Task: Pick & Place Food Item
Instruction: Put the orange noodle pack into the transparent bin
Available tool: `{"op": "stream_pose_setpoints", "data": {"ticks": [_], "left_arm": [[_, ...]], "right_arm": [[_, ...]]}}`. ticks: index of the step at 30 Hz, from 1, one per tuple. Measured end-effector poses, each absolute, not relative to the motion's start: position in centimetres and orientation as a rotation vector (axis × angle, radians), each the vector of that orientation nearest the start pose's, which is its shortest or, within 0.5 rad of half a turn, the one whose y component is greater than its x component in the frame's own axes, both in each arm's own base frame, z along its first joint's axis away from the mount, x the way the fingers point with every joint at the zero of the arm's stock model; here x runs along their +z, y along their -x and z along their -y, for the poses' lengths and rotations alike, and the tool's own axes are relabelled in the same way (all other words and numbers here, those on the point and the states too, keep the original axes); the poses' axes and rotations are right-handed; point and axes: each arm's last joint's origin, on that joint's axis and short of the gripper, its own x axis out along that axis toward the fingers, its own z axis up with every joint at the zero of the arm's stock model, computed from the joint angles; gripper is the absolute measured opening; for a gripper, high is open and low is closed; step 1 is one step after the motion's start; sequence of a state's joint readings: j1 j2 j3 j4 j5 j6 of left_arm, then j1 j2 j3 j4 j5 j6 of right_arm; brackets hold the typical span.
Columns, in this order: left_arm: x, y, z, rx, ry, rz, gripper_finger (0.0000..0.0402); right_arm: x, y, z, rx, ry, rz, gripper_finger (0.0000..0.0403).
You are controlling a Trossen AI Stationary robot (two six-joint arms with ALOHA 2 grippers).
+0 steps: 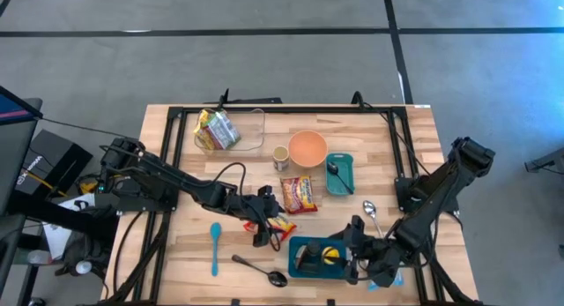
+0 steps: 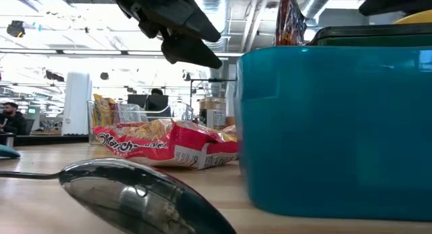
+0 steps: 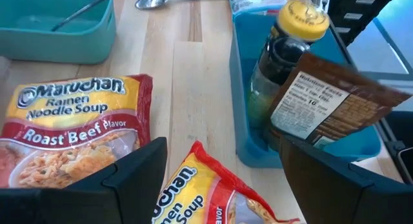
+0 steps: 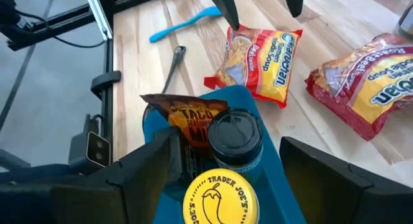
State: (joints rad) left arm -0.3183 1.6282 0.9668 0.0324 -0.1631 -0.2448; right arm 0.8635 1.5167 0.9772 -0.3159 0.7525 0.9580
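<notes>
I see the small Maruchan ramen packet (image 1: 280, 225) lying flat at lower centre of the high view, just left of the blue bin (image 1: 300, 267). I judge it light, crinkly and brittle inside, best pinched across its middle. My left gripper (image 1: 263, 227) hangs over it, fingers spread wide, holding nothing. My right gripper (image 1: 356, 251) waits over the bin, fingers apart, empty.
</notes>
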Motion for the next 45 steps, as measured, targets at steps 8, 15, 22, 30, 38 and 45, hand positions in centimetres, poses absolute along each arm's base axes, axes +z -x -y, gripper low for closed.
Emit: {"op": "stream_pose_setpoints", "data": {"ticks": [8, 15, 22, 30, 38, 45], "left_arm": [[22.3, -30.7, 9.6, 0.056, 0.2, -0.692, 0.0294], [21.1, -29.0, 9.3, 0.221, 0.286, -0.866, 0.0294], [20.0, -27.1, 9.0, 0.321, 0.308, -1.069, 0.0294], [19.2, -26.0, 10.2, 0.344, 0.442, -1.125, 0.0294], [16.5, -24.2, 9.6, 0.426, 0.521, -1.222, 0.0294], [15.5, -24.1, 9.6, 0.355, 0.549, -1.214, 0.0294]], "right_arm": [[23.1, -21.0, -21.4, -0.187, -0.299, -0.57, 0.0286], [23.0, -20.9, -21.4, -0.19, -0.295, -0.573, 0.0286], [23.0, -20.9, -21.4, -0.192, -0.292, -0.574, 0.0286], [23.0, -21.0, -21.3, -0.194, -0.293, -0.574, 0.0286], [23.0, -21.0, -21.3, -0.2, -0.29, -0.567, 0.0286], [23.0, -21.0, -21.3, -0.202, -0.29, -0.565, 0.0286]]}}
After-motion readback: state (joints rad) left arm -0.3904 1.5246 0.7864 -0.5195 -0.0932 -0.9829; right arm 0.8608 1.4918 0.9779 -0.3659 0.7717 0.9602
